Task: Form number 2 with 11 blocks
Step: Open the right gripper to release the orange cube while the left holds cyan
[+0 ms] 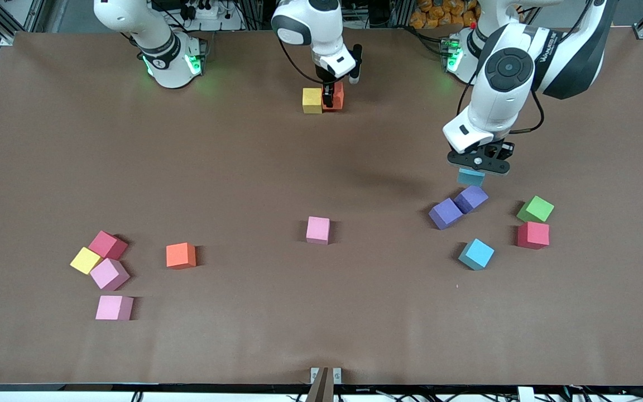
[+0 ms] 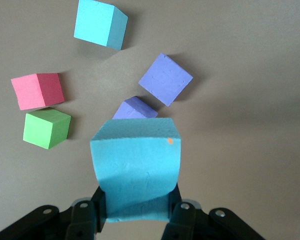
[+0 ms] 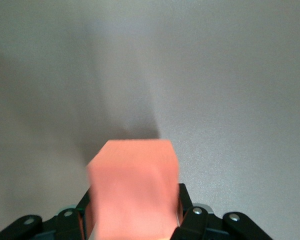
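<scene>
The left gripper (image 1: pixel 478 166) clamps a blue cube (image 2: pixel 136 167) (lifted) over the purple cubes (image 1: pixel 457 207). The right gripper (image 1: pixel 328 98) straddles an orange cube (image 3: pixel 134 192) beside the yellow cube (image 1: pixel 312 101); it is opening to let the cube go.

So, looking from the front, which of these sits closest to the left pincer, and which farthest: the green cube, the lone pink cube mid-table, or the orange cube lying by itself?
1. Green cube, toward the left arm's end, closest to the left pincer.
2. Pink cube, mid-table.
3. Orange cube, toward the right arm's end, farthest.
</scene>
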Controlling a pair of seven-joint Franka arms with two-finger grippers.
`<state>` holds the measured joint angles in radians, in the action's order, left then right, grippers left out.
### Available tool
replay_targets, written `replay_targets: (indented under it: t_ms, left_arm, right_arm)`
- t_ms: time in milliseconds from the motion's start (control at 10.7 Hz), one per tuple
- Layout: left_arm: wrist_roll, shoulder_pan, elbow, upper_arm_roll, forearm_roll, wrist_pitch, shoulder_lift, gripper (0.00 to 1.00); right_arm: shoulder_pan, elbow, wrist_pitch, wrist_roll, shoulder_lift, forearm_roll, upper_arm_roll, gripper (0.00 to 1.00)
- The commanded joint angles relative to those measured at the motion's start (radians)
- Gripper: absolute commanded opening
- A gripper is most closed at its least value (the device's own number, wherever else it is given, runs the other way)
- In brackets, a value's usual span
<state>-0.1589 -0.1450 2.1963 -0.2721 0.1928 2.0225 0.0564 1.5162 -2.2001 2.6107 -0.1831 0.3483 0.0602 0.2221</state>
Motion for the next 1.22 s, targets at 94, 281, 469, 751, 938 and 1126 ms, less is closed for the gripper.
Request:
replay_targets:
  t_ms: [94,281,469,751,938,1126]
  left_arm:
    - [0.013,-0.001,-0.012,0.002,-0.001,-0.016,-0.012,0.04]
    - [0.013,-0.001,-0.012,0.002,-0.001,-0.016,-0.012,0.04]
    - [0.013,-0.001,-0.012,0.002,-0.001,-0.016,-0.012,0.04]
    - [0.015,-0.001,-0.010,0.002,-0.001,-0.016,-0.012,0.04]
    - [0.016,-0.004,-0.010,0.001,-0.003,-0.016,-0.012,0.04]
    - [0.035,-0.010,-0.006,-0.007,-0.003,-0.022,-0.021,0.04]
  right_arm:
    - [0.013,-0.027,0.011,-0.007,-0.025,0.003,0.008,0.85]
    - [0.012,-0.027,0.011,-0.006,-0.025,0.003,0.008,0.85]
    - [0.009,-0.024,-0.003,0.007,-0.031,0.007,0.008,1.00]
    - [-0.001,0.023,-0.164,0.054,-0.096,0.017,0.013,1.00]
    - [-0.033,0.088,-0.373,0.056,-0.165,0.030,0.022,1.00]
    - [-0.127,0.091,-0.432,0.054,-0.218,0.038,0.022,1.00]
